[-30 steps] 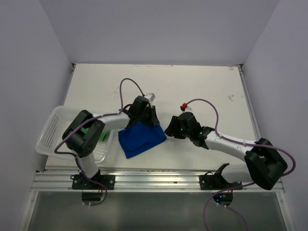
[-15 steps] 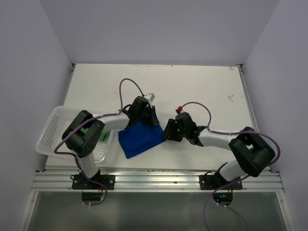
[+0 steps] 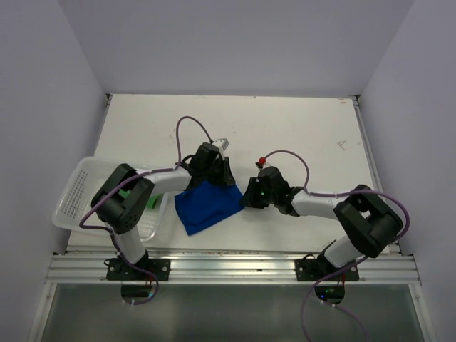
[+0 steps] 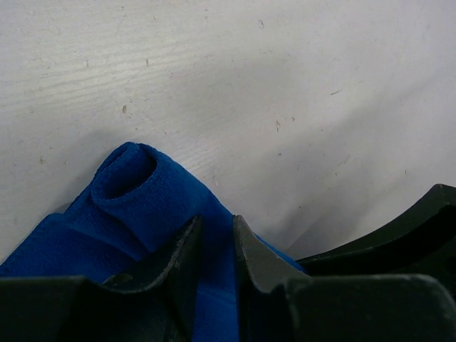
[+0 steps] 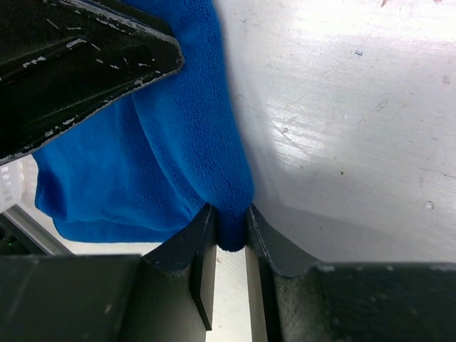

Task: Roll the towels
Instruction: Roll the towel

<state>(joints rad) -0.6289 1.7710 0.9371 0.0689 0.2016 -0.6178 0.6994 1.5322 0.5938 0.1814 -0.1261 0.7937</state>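
White tabletop carries a blue towel — probably soft, limp, light; left gripper and right gripper each pinch its edge, sensibly.

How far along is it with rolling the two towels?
Nothing looks rolled yet. In hand: the left tool and right tool each pinch an edge of the blue towel, which lies loosely folded on the table, one corner curled. Left: rolling it, then the green towel, partly visible in the white basket.

A white perforated basket (plastic) sits at the white table's left edge.
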